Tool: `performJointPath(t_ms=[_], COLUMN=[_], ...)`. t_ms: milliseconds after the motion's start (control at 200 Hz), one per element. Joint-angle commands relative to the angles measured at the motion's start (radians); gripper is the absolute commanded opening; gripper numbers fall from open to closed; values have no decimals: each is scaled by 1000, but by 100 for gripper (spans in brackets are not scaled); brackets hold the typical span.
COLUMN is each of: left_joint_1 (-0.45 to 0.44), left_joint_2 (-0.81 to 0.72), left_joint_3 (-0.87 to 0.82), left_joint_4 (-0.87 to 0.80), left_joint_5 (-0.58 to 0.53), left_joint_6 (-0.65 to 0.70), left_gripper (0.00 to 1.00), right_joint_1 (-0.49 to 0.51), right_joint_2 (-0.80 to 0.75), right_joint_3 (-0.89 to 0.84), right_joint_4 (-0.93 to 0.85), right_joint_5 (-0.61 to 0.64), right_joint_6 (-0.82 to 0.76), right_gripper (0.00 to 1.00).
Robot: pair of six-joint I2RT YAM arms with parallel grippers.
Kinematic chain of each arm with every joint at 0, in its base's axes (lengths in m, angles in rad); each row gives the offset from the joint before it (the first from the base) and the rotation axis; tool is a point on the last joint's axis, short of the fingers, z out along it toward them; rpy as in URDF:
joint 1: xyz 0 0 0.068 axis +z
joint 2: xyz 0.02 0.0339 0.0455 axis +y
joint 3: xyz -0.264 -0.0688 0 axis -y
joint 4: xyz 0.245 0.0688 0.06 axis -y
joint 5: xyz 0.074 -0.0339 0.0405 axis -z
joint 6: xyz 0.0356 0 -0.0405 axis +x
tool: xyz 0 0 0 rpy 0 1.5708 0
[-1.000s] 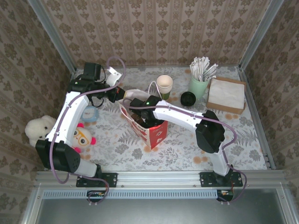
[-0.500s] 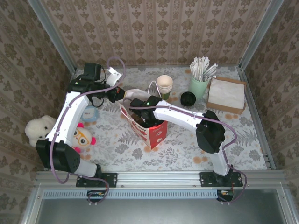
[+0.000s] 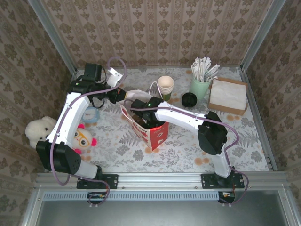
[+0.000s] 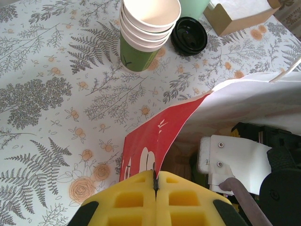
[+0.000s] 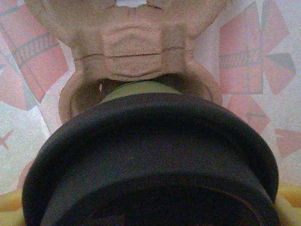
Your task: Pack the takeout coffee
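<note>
While left jaws pinch the bag (image 4: 151,141), right jaws clasp the takeout coffee (image 5: 150,155).

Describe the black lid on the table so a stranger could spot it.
Go to the far right corner of the table, where the napkin box sits. Left of it stand a mint cup of sticks and a cup stack; the black lid lies between them, the only flat, dark thing there.

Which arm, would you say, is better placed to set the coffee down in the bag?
Right. The right gripper holds the takeout coffee inside the paper bag, above the cardboard carrier; the left gripper is shut on the bag's rim.
</note>
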State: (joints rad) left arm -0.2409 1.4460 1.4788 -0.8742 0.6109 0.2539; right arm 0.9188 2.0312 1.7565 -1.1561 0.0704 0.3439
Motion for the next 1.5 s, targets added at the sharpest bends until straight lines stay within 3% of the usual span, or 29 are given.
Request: performJointPath(t_ms=[0, 320, 570, 925, 1180, 1495], left_joint_1=[2, -10, -64, -64, -61, -24], left_joint_2=[-21, -40, -102, -134, -133, -121], left_joint_3=[1, 15, 1, -37, -91, -116], left_joint_4=[10, 43, 114, 109, 132, 141], left_joint_5=[26, 24, -46, -14, -9, 25], left_joint_6=[-10, -42, -47, -50, -62, -76], left_gripper=[0, 0, 0, 0, 0, 0], right_joint_1=[-11, -9, -10, -10, -16, -16], right_joint_2=[92, 82, 38, -3, -81, -108], right_joint_3=[-77, -49, -16, -19, -129, -226], right_joint_4=[86, 59, 52, 107, 275, 390], right_joint_5=[-38, -30, -8, 17, 34, 27], right_joint_6=[7, 9, 12, 29, 49, 43], right_gripper=[59, 60, 64, 69, 60, 58])
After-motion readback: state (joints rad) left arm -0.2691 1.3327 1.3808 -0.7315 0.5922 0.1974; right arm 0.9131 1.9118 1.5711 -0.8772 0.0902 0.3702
